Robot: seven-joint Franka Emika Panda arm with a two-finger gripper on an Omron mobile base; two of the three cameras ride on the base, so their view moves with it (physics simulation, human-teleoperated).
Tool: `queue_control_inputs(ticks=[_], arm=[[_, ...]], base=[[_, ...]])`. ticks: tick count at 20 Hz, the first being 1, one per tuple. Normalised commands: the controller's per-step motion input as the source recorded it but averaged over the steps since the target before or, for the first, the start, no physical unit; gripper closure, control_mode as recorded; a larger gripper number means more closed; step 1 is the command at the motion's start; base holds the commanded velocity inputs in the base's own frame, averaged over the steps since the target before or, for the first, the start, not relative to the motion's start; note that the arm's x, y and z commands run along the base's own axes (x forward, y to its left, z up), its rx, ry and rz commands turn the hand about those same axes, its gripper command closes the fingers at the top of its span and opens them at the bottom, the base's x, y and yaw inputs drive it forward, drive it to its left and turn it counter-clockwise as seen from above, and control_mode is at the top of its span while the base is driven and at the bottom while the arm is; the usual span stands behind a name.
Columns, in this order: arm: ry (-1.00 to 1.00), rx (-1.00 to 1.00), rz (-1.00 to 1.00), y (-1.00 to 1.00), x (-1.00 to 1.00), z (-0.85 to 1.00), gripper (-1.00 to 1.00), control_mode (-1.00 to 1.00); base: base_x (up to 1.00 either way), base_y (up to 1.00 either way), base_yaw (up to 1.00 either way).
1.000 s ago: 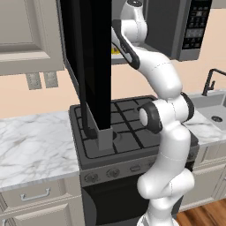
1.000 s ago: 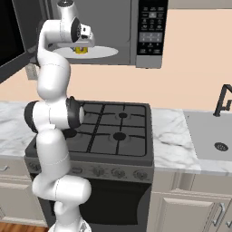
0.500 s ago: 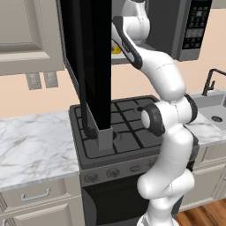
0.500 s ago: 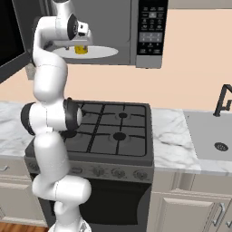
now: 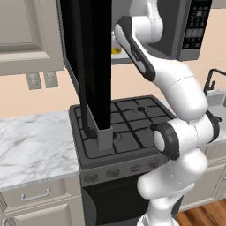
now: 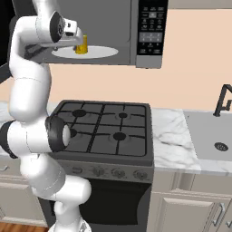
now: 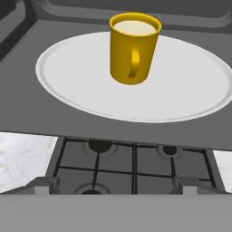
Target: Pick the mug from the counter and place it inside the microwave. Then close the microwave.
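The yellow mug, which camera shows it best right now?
The hand view: the glossy yellow cylindrical mug stands upright on the white round turntable, handle facing the camera. Right base view shows it small; left base view, just a yellow sliver.

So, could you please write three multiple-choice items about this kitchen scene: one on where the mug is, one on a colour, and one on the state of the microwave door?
1. Where does the mug stand?
A. on the marble counter
B. on the turntable inside the microwave
C. on the stovetop

2. What colour is the mug?
A. yellow
B. red
C. white

3. How is the microwave door?
A. shut
B. removed
C. swung open

Answers:
1 B: the mug stands upright on the white turntable inside the microwave, above the stovetop.
2 A: its wall is glossy yellow in the hand view and in the right base view.
3 C: the dark microwave door stands out wide in the left base view, and the grey interior is exposed.
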Motion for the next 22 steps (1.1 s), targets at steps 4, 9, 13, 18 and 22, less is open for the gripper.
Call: queue_control_inputs(ticks=[4, 9, 13, 18, 22], arm=[[-0.12, 0.00, 0.00, -0.07, -0.97, -0.33, -1.00, -1.00], [-0.12, 0.00, 0.00, -0.10, -0.97, -0.30, -1.00, -1.00], [-0.08, 0.00, 0.00, -0.12, -0.91, -0.01, -1.00, -1.00], [0.00, 0.00, 0.00, -0.26, -0.88, 0.32, -1.00, -1.00], [0.00, 0.00, 0.00, -0.18, -0.85, 0.49, -1.00, -1.00]], base=[[0.00, 0.00, 0.00], [0.00, 0.00, 0.00], [0.00, 0.00, 0.00], [0.00, 0.00, 0.00], [0.00, 0.00, 0.00]])
